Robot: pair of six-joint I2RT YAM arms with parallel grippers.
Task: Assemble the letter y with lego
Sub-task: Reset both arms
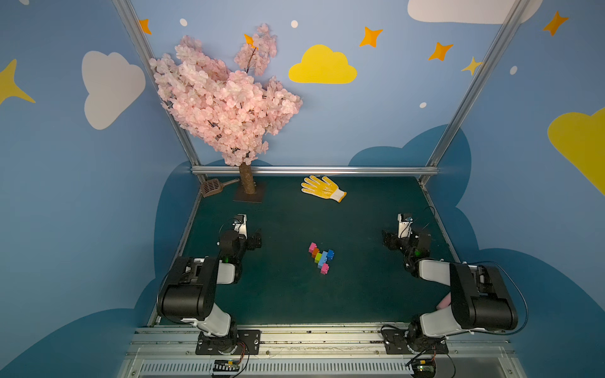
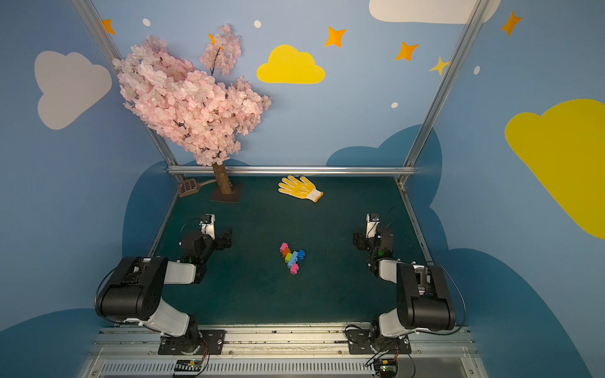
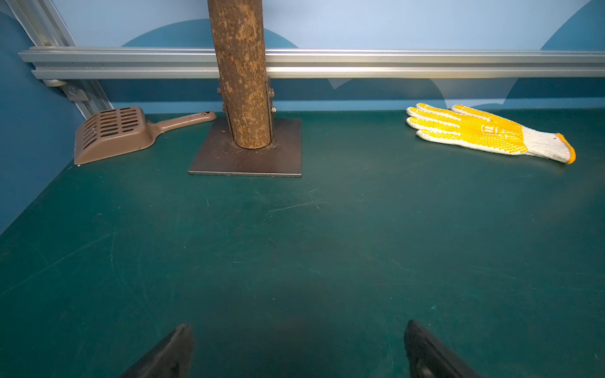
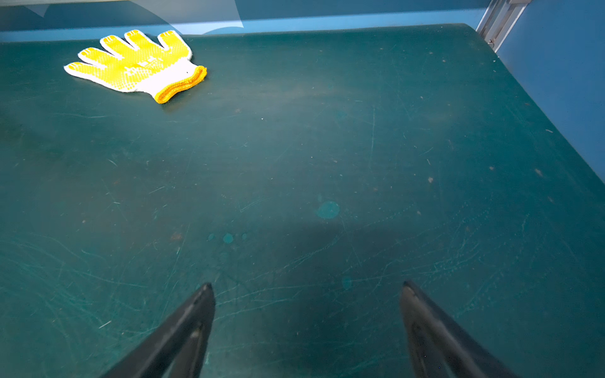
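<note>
dark green table [image 1: 360,294] inside blue walls painted with clouds. the letter y [image 1: 320,258], bricks joined, lies flat on it, well apart from the yellow glove [image 1: 322,189]. left end effector [image 3: 298,325] and right end effector [image 4: 307,284] both gape released, holding nothing.

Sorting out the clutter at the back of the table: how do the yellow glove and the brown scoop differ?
The glove is soft knit, white with yellow dots, lying flat; the scoop is rigid brown slotted plastic. The scoop sits in the back corner with its handle toward the tree trunk; the glove lies apart on the trunk's other side. Both rest on the green table near the back rail.
</note>
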